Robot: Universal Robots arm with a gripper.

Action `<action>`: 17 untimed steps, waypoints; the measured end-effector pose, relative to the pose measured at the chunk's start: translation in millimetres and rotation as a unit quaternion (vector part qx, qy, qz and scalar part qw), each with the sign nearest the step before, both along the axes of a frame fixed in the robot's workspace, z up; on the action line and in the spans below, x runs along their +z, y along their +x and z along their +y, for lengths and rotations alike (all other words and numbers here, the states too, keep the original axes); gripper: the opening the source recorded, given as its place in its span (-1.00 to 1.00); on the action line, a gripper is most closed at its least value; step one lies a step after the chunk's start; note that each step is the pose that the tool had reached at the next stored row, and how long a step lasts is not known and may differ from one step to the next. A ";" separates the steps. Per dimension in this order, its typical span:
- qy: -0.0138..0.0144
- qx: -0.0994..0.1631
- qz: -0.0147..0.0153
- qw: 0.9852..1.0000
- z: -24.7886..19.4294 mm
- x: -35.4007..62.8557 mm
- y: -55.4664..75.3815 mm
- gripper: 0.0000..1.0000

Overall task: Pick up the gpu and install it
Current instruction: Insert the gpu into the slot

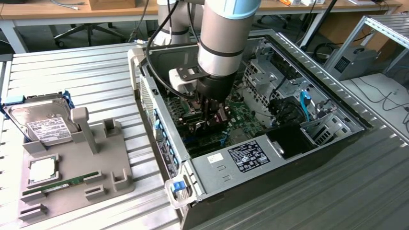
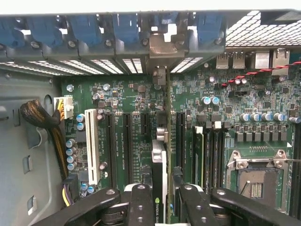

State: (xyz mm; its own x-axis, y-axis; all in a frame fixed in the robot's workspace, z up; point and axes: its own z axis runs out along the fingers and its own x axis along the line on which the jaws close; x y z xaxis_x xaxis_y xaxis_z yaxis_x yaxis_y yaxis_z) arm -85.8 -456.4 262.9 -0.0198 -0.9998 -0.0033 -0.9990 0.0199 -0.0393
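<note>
The gpu shows edge-on in the wrist view. It stands upright over the green motherboard, between long black expansion slots. Its silver end bracket reaches the case's rear slot openings. My gripper is shut on the card, with one black finger on each side. Whether the card sits in a slot I cannot tell. In the exterior view my gripper reaches straight down into the open computer case, and the arm hides most of the card.
A white slot, memory slots, the CPU socket and a cable bundle surround the card. On the exterior view's left, a grey fixture holds a hard drive and a memory stick. The power supply fills the case's near end.
</note>
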 end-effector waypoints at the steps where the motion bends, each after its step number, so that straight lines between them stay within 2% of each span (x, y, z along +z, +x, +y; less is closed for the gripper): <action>1: 0.000 0.000 0.000 1.000 0.0 0.0 0.0 -0.47; 10: 0.000 0.000 0.000 1.000 -0.1 0.0 -0.1 -0.47; 17: 0.000 0.000 -0.001 1.000 -0.1 2.6 -0.5 -0.47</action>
